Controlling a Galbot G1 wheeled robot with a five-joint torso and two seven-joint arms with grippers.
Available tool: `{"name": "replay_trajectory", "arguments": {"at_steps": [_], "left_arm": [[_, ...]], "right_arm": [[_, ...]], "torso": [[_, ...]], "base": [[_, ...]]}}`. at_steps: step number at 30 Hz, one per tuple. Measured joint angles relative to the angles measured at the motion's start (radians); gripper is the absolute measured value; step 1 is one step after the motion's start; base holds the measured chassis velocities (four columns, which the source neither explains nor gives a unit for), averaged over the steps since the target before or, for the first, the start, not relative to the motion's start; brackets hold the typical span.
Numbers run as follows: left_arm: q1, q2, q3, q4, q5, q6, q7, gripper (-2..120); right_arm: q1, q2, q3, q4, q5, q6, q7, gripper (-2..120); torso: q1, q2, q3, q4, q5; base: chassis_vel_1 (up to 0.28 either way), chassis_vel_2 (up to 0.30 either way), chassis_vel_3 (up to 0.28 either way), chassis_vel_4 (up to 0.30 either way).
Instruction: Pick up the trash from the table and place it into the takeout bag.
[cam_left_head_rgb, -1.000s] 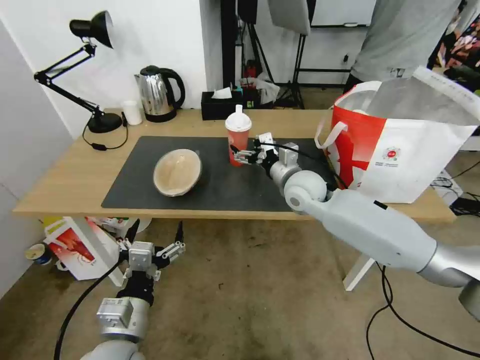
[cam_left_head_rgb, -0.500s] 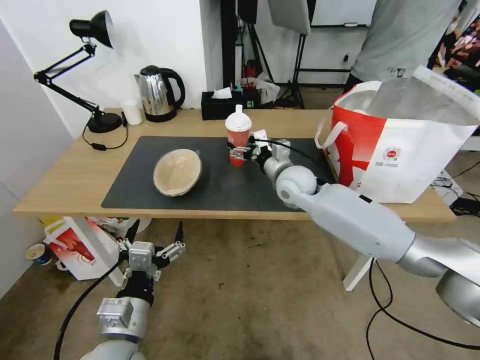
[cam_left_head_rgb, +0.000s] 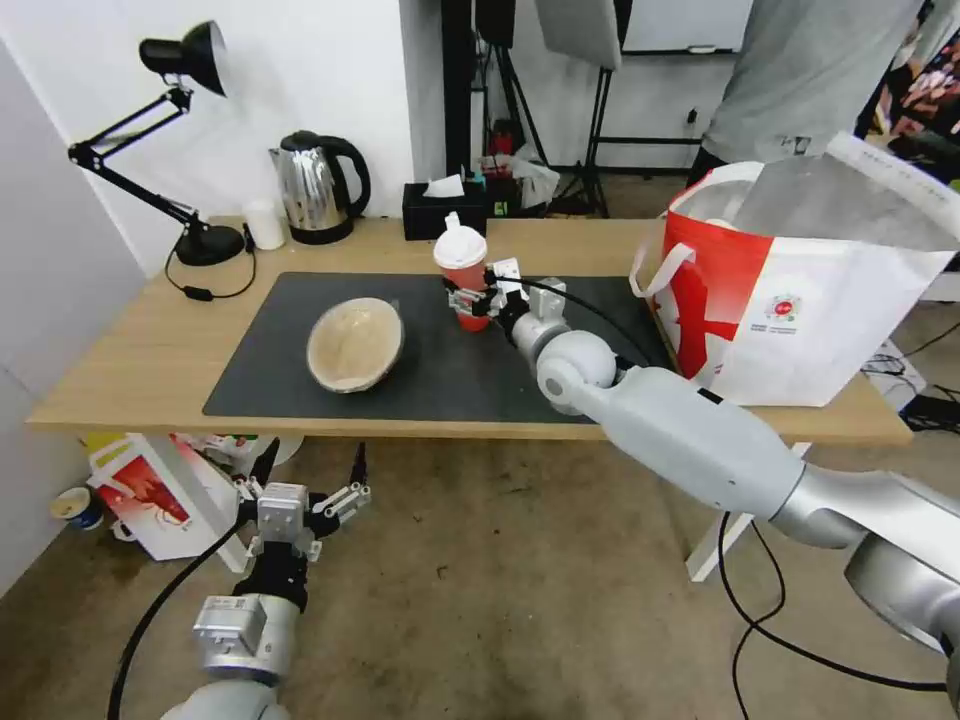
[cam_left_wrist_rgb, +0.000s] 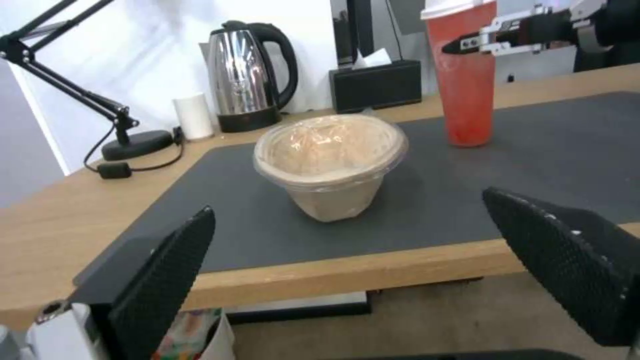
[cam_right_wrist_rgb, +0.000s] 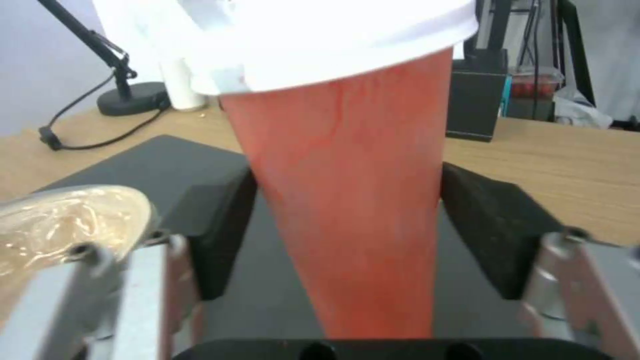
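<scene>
Progress looks to be roughly a third of the way, as a judgement: something pale sits inside the takeout bag (cam_left_head_rgb: 800, 300) at the right end of the tabletop (cam_left_head_rgb: 130, 350), though what it is cannot be made out, while two pieces of trash are still outside it. The round tan lidded bowl (cam_left_head_rgb: 355, 343) rests untouched on the dark grey mat (cam_left_head_rgb: 440, 370), left of centre.

The red cup (cam_left_head_rgb: 463, 280) is the piece in hand. The right end effector (cam_left_head_rgb: 470, 301) reaches in from the bag side, and in the right wrist view its black pads (cam_right_wrist_rgb: 227, 230) stand on either side of the cup's body, pressed to it or very nearly so. The cup tilts, its white spouted lid leaning away from the bag; in the left wrist view its base still appears to meet the mat. Lifting it across to the bag and then fetching the bowl remain to be done.

The left end effector (cam_left_head_rgb: 300, 500) hangs low in front of the tabletop edge, fingers spread apart, holding nothing.

Compared with a second ago, the right arm has pushed further forward and the cup has gone from upright to tilted, shifted slightly towards the kettle (cam_left_head_rgb: 318, 187). The left arm and bowl have not moved.
</scene>
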Motion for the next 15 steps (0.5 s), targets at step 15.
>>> {"name": "replay_trajectory", "arguments": {"at_steps": [15], "left_arm": [[0.000,0.000,0.000,0.000,0.000,0.000,0.000,100]], "right_arm": [[-0.019,-0.034,0.005,0.039,0.019,-0.006,0.004,25]], "torso": [[0.000,0.000,0.000,0.0002,0.0001]], "base": [[0.000,0.000,0.000,0.000]]}}
